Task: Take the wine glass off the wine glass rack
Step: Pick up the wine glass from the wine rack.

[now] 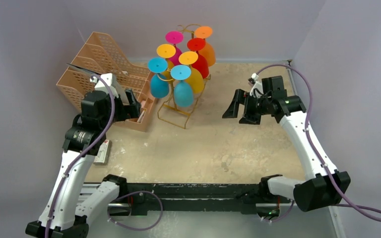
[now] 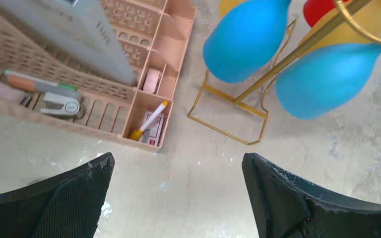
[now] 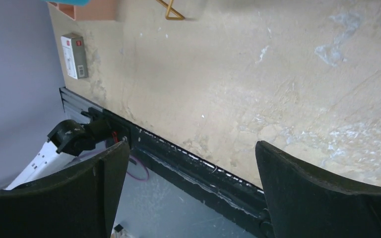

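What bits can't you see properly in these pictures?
1. Left wrist view: the rack's top and the blue glasses' stems, cut off by the upper edge.
2. Top view: the rack's hooks, mostly covered by the glasses' round feet.
3. Right wrist view: only one rack corner shows at the upper edge; the white box's writing is too small.

**Rack at the back, an arm on each side**

The wine glass rack (image 2: 297, 53) stands mid-back on the table (image 1: 218, 148), with wine glasses (image 1: 183, 94) hanging from it. The file organizer (image 1: 99, 64) sits just left of it. The left end effector (image 2: 177, 158) hovers before the organizer, and the right end effector (image 3: 192, 146) is right of the rack.
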Tool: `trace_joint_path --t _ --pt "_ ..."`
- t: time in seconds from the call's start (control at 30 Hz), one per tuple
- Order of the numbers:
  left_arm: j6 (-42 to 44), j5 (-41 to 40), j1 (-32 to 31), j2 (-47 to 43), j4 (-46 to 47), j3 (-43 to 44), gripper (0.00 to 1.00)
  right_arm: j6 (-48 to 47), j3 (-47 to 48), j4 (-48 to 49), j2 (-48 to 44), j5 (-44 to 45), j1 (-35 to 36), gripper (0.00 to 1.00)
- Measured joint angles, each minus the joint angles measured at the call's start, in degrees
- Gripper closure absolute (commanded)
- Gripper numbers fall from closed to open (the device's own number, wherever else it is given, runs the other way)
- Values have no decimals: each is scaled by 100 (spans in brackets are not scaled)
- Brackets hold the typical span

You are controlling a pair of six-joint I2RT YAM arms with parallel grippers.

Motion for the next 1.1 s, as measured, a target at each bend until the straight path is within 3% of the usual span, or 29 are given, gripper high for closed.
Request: trace_joint_path --t 0.37,0.7,1.1 --pt "-999 -407 0 -579 -127 -428 0 726 -417 1093 155 52 0 1" --pt "-723 52 0 -1099 428 -1534 0 1010 24 1539 439 258 0 2" --pt "-313 26 0 -1320 944 -2170 0 1814 308 2131 461 -190 39 14"
